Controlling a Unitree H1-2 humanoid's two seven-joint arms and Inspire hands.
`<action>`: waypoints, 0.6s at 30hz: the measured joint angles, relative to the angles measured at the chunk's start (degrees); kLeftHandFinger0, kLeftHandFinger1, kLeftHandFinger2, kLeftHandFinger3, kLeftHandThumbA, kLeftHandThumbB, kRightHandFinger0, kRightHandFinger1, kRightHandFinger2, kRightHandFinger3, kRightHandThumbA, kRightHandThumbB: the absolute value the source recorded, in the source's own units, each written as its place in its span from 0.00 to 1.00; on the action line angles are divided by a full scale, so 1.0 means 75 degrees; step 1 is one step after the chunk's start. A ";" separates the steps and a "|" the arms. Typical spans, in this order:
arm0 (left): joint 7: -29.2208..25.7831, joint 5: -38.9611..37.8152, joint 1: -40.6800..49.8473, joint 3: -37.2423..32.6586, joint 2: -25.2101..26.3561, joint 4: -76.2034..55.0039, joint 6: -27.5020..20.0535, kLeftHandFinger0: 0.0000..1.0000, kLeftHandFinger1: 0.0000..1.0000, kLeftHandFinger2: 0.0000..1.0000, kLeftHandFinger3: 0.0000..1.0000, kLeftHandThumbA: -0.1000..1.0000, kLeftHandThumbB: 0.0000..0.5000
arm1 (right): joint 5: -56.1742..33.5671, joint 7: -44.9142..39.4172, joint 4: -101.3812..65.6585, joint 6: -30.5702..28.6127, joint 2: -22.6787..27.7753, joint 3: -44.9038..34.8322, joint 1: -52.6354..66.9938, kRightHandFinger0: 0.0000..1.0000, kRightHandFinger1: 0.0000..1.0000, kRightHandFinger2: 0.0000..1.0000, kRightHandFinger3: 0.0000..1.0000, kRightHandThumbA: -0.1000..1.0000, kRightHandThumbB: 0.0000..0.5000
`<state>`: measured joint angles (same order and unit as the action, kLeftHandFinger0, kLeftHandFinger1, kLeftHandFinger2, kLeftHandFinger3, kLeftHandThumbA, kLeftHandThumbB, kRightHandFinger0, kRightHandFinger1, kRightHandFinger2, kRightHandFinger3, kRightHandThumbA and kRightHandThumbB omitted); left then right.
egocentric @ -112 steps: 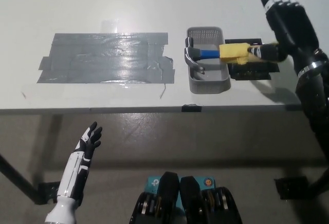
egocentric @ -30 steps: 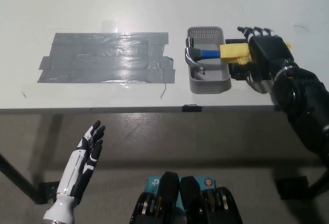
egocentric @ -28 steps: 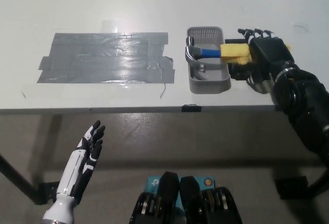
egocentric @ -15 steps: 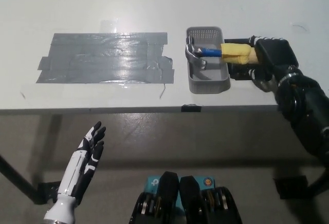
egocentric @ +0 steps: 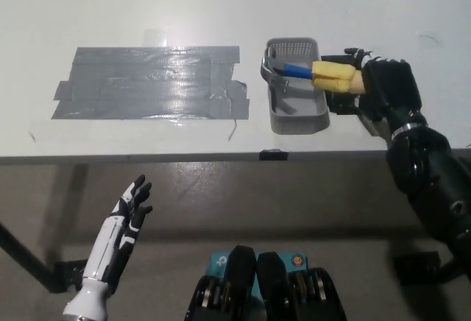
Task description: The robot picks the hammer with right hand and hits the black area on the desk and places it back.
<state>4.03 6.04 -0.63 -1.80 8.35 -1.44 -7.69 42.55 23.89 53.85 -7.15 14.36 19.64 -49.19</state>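
The hammer [egocentric: 298, 70] has a steel head, a blue shaft and a yellow foam wrap on its handle. My black right hand [egocentric: 384, 89] is shut on that handle at the right of the grey basket [egocentric: 297, 118]. The hammer's head rests at the basket's left rim. The dark taped area [egocentric: 151, 82] lies flat on the white desk to the left of the basket. My white left hand [egocentric: 121, 227] rests open below the desk's front edge at lower left.
A small black mat [egocentric: 346, 104] lies on the desk under my right hand, partly hidden. The desk's front edge [egocentric: 221, 157] runs across the middle of the view, with floor below it.
My right hand came down from above the desk, closed on the hammer's handle, and the hammer's head still rests at the basket's left rim. The left hand barely moved.
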 measured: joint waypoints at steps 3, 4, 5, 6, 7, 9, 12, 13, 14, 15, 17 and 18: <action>0.0000 0.0001 -0.0011 0.0000 -0.0002 -0.0004 0.0005 0.93 1.00 1.00 1.00 0.96 0.00 | -0.0363 -0.0022 -0.0283 -0.0158 -0.0210 -0.0551 0.0065 0.00 0.34 0.73 0.74 0.00 0.18; 0.0000 0.0000 -0.0012 0.0000 -0.0002 -0.0003 0.0010 0.92 1.00 1.00 1.00 0.96 0.00 | -0.0507 -0.0088 -0.0405 -0.0161 -0.0281 -0.0728 0.0069 0.00 0.36 0.76 0.79 0.00 0.17; -0.0001 0.0001 -0.0012 0.0000 -0.0002 -0.0002 0.0014 0.92 1.00 1.00 1.00 0.96 0.00 | -0.0685 -0.0193 -0.0557 -0.0142 -0.0350 -0.0941 0.0073 0.00 0.37 0.78 0.82 0.00 0.16; -0.0001 0.0001 -0.0013 0.0000 -0.0002 -0.0001 0.0017 0.91 1.00 1.00 1.00 0.96 0.00 | -0.0828 -0.0302 -0.0672 -0.0119 -0.0396 -0.1102 0.0073 0.00 0.40 0.80 0.85 0.00 0.18; -0.0001 0.0002 -0.0013 0.0000 -0.0002 -0.0001 0.0018 0.91 1.00 1.00 1.00 0.96 0.00 | -0.0935 -0.0386 -0.0750 -0.0104 -0.0425 -0.1235 0.0073 0.00 0.41 0.81 0.87 0.00 0.20; 0.0000 0.0001 -0.0014 0.0000 -0.0002 0.0001 0.0024 0.91 1.00 1.00 1.00 0.96 0.00 | -0.1242 -0.0659 -0.0901 -0.0056 -0.0461 -0.1508 0.0072 0.00 0.42 0.83 0.88 0.00 0.22; 0.0000 0.0001 -0.0014 0.0000 -0.0003 0.0001 0.0033 0.91 1.00 1.00 1.00 0.95 0.00 | -0.1639 -0.1056 -0.1096 0.0110 -0.0474 -0.1871 0.0080 0.00 0.42 0.85 0.90 0.00 0.18; 0.0000 0.0001 -0.0014 0.0000 -0.0003 0.0001 0.0043 0.91 1.00 1.00 1.00 0.95 0.00 | -0.1789 -0.1206 -0.1160 0.0198 -0.0473 -0.2009 0.0080 0.00 0.44 0.88 0.91 0.00 0.19; 0.0000 0.0001 -0.0014 0.0000 -0.0002 0.0001 0.0049 0.91 1.00 1.00 1.00 0.95 0.00 | -0.1945 -0.1358 -0.1240 0.0292 -0.0472 -0.2134 0.0081 0.00 0.45 0.90 0.93 0.00 0.20; 0.0000 0.0001 -0.0014 0.0000 -0.0002 0.0001 0.0056 0.90 1.00 1.00 1.00 0.94 0.01 | -0.2075 -0.1496 -0.1303 0.0386 -0.0469 -0.2232 0.0081 0.00 0.51 0.94 0.96 0.00 0.21; 0.0001 0.0001 -0.0016 -0.0001 -0.0003 0.0000 0.0065 0.89 1.00 1.00 1.00 0.94 0.01 | -0.2356 -0.1806 -0.1409 0.0594 -0.0453 -0.2445 0.0081 0.02 0.60 0.97 0.98 0.00 0.22; 0.0001 0.0001 -0.0016 -0.0001 -0.0002 0.0000 0.0072 0.88 1.00 1.00 1.00 0.94 0.01 | -0.2501 -0.1992 -0.1469 0.0721 -0.0429 -0.2533 0.0081 0.05 0.64 0.96 1.00 0.00 0.21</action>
<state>4.04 6.05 -0.75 -1.81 8.33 -1.45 -7.15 23.80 8.95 42.83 -1.74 11.15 0.64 -48.58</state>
